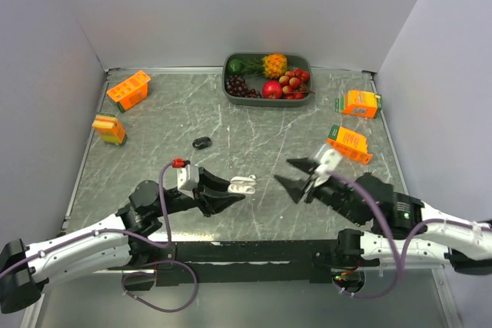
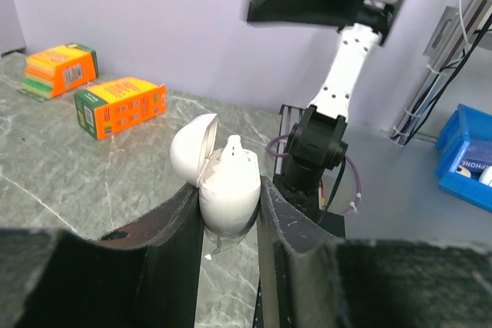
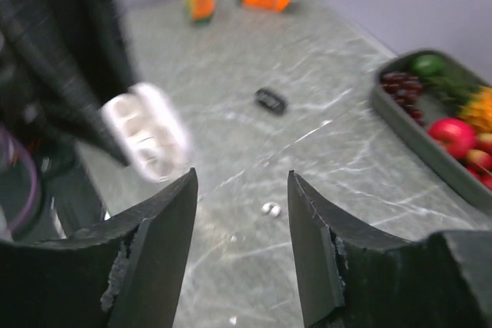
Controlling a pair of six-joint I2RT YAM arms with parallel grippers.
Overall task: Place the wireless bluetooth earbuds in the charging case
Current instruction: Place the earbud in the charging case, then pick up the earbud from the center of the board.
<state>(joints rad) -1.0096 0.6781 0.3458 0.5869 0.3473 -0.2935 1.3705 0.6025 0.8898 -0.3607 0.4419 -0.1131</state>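
Fingers (image 2: 178, 224) of your left gripper (image 2: 228, 207) are clamped on the open white charging case (image 2: 231, 182), held off the table (image 1: 231, 124). Your right gripper (image 3: 242, 178) has its fingers apart and empty, above a white earbud (image 3: 270, 208) lying on the table, framed between them.

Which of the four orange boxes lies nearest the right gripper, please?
The near-right orange box, just beside the right gripper; the other three lie farther.

My top camera looks down from above the near edge onto the whole desk (image 1: 231, 128). Wrist cameras sit close: one over the left claw (image 2: 228, 193) faces right, one over the right claw (image 3: 242, 182) faces left. All three share the case (image 1: 244, 183).
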